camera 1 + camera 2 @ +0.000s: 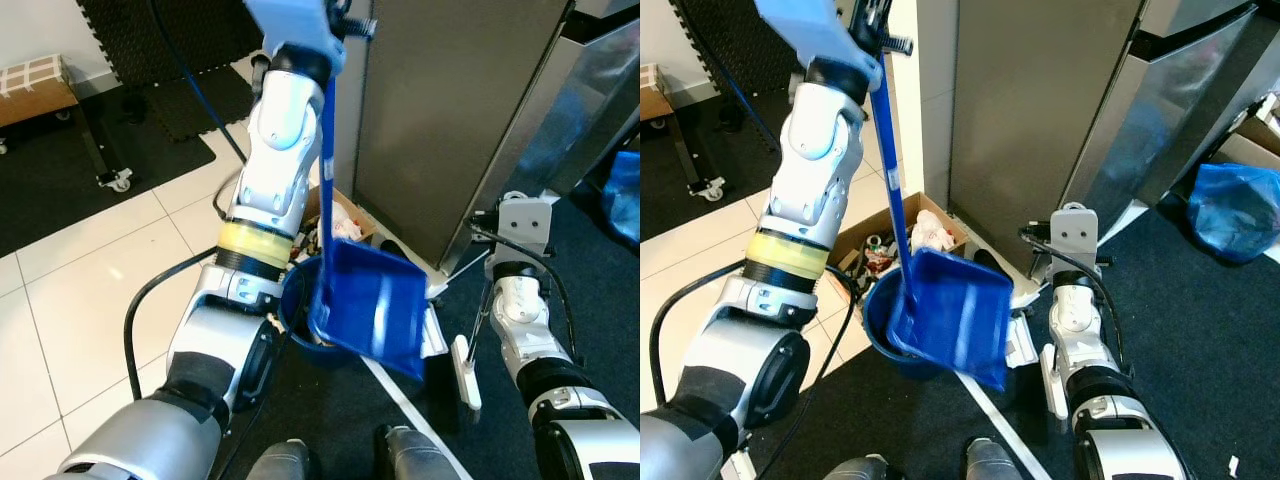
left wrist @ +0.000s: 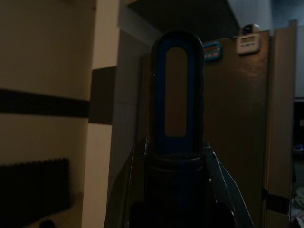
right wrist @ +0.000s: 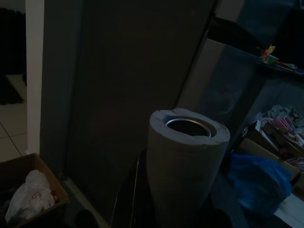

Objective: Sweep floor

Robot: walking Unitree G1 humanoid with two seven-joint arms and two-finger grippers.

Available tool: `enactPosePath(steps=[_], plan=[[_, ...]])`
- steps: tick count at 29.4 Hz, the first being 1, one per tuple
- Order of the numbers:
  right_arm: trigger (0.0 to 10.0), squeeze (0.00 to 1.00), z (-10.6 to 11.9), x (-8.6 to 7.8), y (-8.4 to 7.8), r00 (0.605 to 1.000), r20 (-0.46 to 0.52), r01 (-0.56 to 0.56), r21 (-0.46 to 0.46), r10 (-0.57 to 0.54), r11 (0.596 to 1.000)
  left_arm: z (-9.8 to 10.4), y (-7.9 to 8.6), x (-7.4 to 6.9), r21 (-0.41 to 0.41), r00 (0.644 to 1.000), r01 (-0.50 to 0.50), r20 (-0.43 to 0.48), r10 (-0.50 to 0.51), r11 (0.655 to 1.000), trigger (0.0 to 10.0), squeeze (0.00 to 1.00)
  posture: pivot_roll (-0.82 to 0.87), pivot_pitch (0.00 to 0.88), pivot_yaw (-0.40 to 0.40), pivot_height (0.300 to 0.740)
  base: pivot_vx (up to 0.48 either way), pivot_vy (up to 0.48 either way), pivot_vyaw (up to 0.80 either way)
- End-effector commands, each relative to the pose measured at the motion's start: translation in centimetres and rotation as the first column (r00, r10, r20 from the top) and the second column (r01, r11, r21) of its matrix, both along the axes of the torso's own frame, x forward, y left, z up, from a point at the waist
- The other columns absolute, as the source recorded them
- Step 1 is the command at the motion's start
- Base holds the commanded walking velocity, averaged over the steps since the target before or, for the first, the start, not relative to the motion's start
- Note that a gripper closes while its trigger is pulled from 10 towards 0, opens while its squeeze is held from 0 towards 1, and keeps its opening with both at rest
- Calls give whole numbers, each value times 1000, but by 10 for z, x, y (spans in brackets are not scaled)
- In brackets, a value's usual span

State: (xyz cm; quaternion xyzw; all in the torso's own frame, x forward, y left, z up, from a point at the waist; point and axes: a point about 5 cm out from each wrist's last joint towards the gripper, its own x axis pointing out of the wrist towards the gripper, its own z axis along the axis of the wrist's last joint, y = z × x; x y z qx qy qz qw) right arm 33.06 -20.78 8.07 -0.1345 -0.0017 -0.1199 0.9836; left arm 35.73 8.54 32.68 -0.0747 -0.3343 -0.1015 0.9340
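A blue long-handled dustpan hangs tilted, with its pan over a dark blue bucket on the floor in front of me. My left gripper is raised high and shut on the top of the dustpan's handle. The handle's loop end stands out past its fingers. My right gripper is low at my right side, shut on a grey foam-wrapped tube with a metal core. A thin rod with a white end piece hangs beside that arm.
An open cardboard box of rubbish sits behind the bucket, against a tall steel cabinet. A blue bag lies at the far right on dark carpet. White tiles, black mats and a wheeled trolley are to the left.
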Motion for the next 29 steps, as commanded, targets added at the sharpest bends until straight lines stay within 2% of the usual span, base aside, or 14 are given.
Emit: enactPosePath(steps=[1, 5, 6, 13, 18, 29], plan=[[10000, 0, 10, 4, -2, 999, 45, -7, -9, 7, 1000, 13, 4, -9, -55, 999, 13, 49, -10, 998, 10000, 0, 12, 33, -9, 740, 0, 0, 0], [10000, 0, 11, 4, -3, 999, 45, -7, -10, 8, 1000, 8, 9, -13, -61, 1000, 9, 24, -7, 998, 10000, 0, 12, 32, -10, 740, 0, 0, 0], [10000, 0, 11, 4, -4, 999, 45, -6, -10, 7, 1000, 2, 9, -16, -62, 1000, 16, -7, -16, 998, 10000, 0, 11, 32, -11, 740, 0, 0, 0], [10000, 0, 11, 4, -4, 999, 45, -6, -9, 6, 1000, 0, 9, -17, -59, 1000, 18, -17, -19, 998, 10000, 0, 11, 32, -11, 740, 0, 0, 0], [10000, 0, 12, 3, -8, 998, 62, 5, 44, -8, 999, -8, -1, -25, -3, 999, 45, -30, -45, 999, 10000, 0, -1, 25, -7, 740, 0, 0, 0], [10000, 0, 13, 1, -10, 998, 70, 4, 43, -7, 999, -16, -4, -33, 58, 998, 38, -58, -34, 998, 10000, 0, -5, 31, -10, 740, 0, 0, 0]])
